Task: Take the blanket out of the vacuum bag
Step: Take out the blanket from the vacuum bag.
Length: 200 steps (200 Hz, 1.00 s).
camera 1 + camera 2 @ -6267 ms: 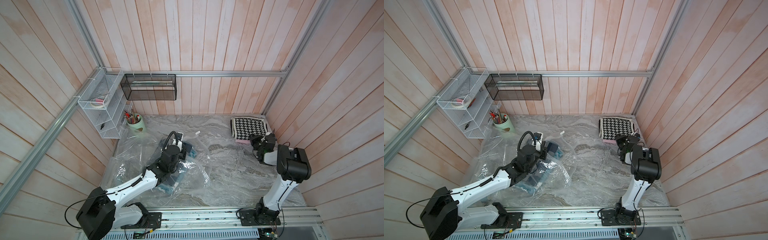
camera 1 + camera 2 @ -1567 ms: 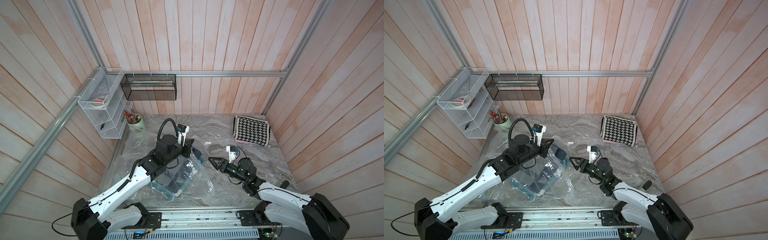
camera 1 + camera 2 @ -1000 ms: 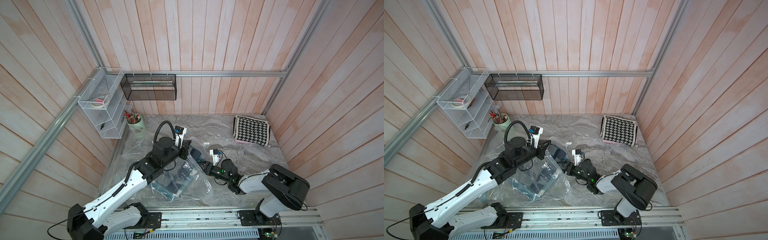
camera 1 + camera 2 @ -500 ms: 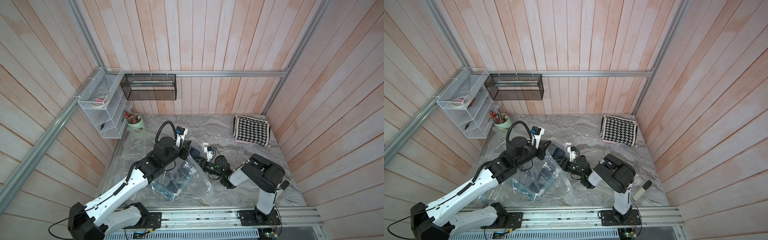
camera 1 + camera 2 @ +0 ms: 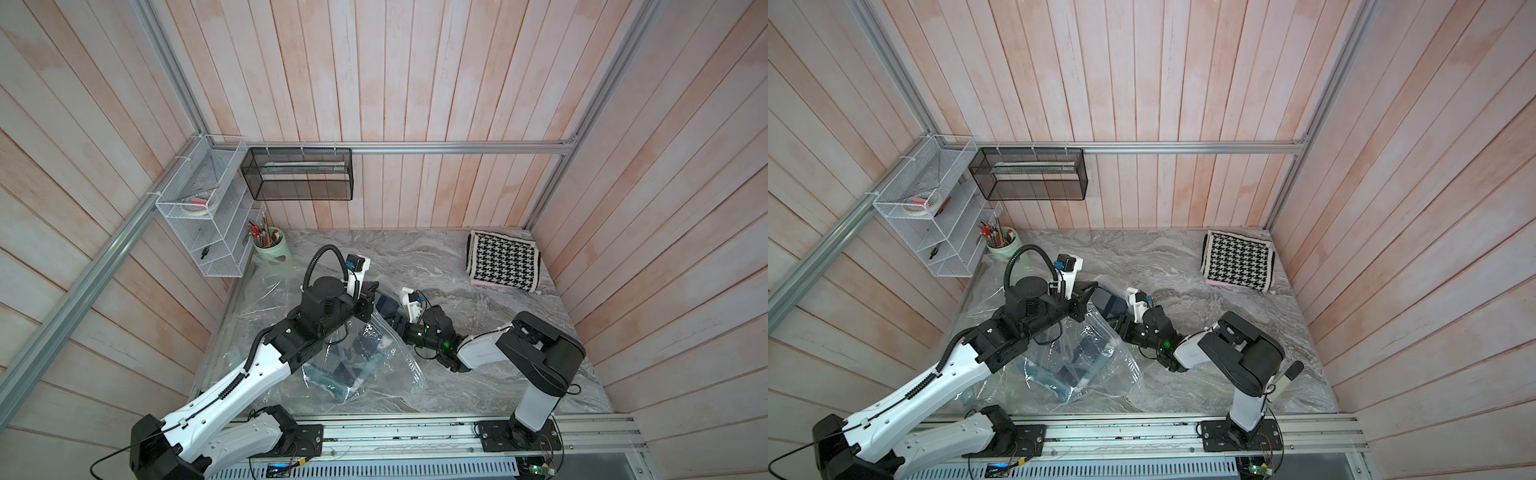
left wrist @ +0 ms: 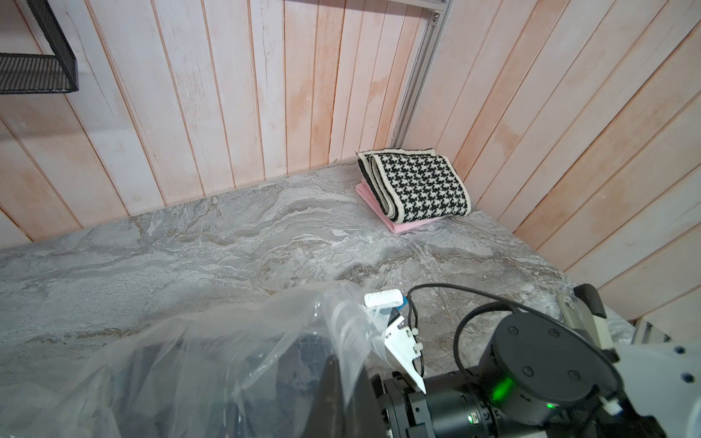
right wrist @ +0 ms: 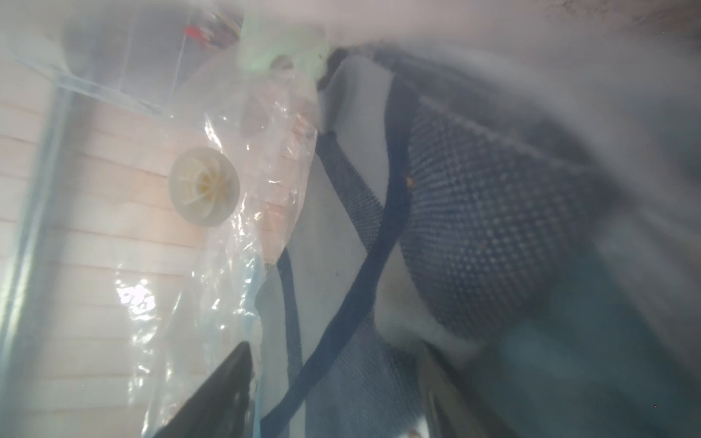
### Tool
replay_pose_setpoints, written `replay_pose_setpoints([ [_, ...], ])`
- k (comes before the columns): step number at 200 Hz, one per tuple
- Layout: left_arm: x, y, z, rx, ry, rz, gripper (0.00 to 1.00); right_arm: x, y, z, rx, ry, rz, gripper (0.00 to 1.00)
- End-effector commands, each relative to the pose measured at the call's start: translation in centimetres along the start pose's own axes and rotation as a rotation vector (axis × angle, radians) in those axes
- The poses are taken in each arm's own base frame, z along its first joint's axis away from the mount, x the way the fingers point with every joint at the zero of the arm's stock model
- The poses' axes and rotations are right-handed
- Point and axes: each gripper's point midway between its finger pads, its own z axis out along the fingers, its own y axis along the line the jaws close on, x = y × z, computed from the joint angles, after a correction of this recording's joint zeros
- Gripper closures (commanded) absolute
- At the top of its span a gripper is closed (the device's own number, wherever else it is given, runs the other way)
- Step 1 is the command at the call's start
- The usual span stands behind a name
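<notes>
The vacuum bag (image 5: 390, 365) (image 5: 1113, 370), clear and crinkly, lies at the left of the marble table. My left gripper (image 5: 371, 291) (image 5: 1090, 289) (image 6: 341, 383) is shut on the bag's upper edge and holds the mouth lifted. A dark blue-grey blanket (image 5: 387, 308) (image 5: 1108, 303) (image 7: 485, 227) with navy trim sits at the mouth, with more of it deeper inside. My right gripper (image 5: 392, 318) (image 5: 1116, 320) (image 7: 341, 398) is inside the mouth and open, a fold of blanket between its fingers (image 7: 220, 390). The round white valve cap (image 7: 204, 186) shows through the plastic.
A folded houndstooth throw (image 5: 503, 259) (image 6: 417, 182) on a pink cloth lies in the back right corner. A green pen cup (image 5: 272, 249), a white wire shelf (image 5: 208, 232) and a black mesh basket (image 5: 299, 174) line the back left. The arms' base rail (image 5: 415, 432) runs along the front.
My right arm has swung left across the table and pushed its gripper into the bag's mouth, opening it. The left gripper keeps the bag's edge lifted in much the same place.
</notes>
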Motion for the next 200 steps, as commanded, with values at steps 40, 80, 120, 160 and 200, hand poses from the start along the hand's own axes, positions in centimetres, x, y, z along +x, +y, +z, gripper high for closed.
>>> replay_pose_setpoints([
  [40,-1.5,-0.2,-0.8,0.013,-0.059,0.007,1.0,1.9,-4.3,0.1,0.164,0.056,0.005,0.31],
  [80,-1.2,-0.2,-1.0,0.016,-0.056,-0.004,1.0,1.7,-4.2,0.1,0.156,0.043,-0.009,0.3],
  [120,-1.0,-0.2,-1.2,0.015,-0.056,-0.006,1.0,1.1,-2.3,1.3,0.047,0.031,-0.009,0.3],
  [160,-0.9,-0.2,-1.4,0.017,-0.058,-0.013,1.0,0.5,-1.3,2.5,0.019,0.038,-0.02,0.3],
  [200,-0.5,0.0,-1.6,0.012,-0.056,-0.016,1.0,-0.1,0.1,2.9,-0.005,0.041,-0.046,0.3],
])
